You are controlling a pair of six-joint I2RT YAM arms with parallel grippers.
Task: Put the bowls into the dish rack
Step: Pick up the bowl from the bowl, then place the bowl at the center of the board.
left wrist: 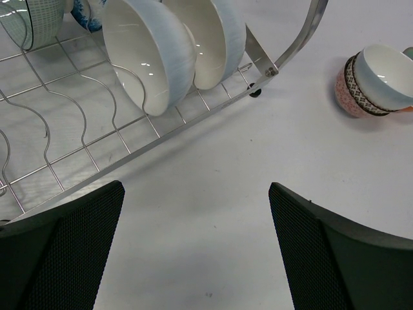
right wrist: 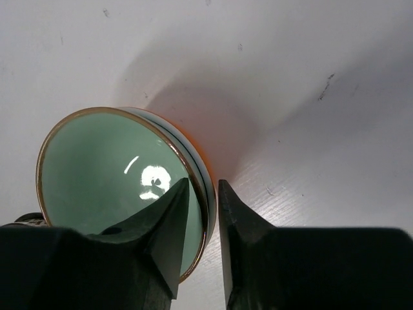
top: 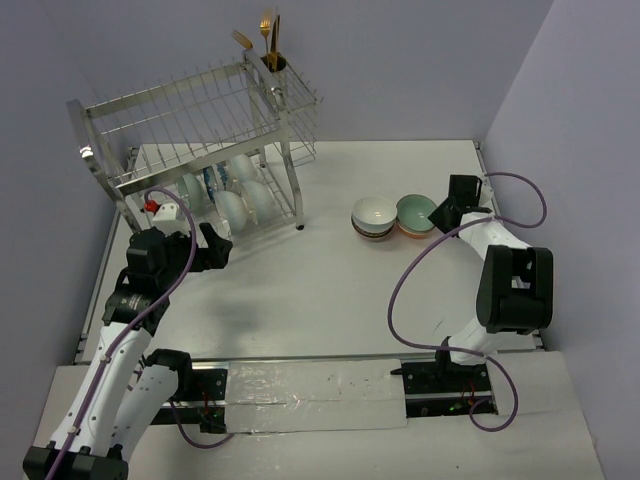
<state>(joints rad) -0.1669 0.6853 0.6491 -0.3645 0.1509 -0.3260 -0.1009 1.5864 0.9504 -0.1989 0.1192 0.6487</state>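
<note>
From above, we see the two-tier silver wire dish rack (top: 200, 140) at the upper left. Its lower tier holds several white ceramic bowls (top: 240, 200) standing on edge, and its corner cup (top: 273, 64) holds gold utensils (top: 266, 35). On the white table (top: 330, 290), right of centre, sit two short stacks. One is topped by a white bowl (top: 374, 212), the other by a pale green bowl (top: 415, 211) resting in an orange bowl (top: 412, 233), all mouths up. Lilac walls (top: 400, 60) close in the table. The left gripper (top: 215, 245) hangs by the rack's near corner.

In the left wrist view, the left gripper (left wrist: 197, 190) is spread wide and empty over bare table. At the top, two racked bowls (left wrist: 151, 51) lean between the tines, mouths turned to the frame's left.

In the right wrist view, the right gripper (right wrist: 203, 187) straddles the pale green bowl (right wrist: 110, 174) at its gold rim, one finger inside and one outside, with a narrow gap. It is not yet clamped.
</note>
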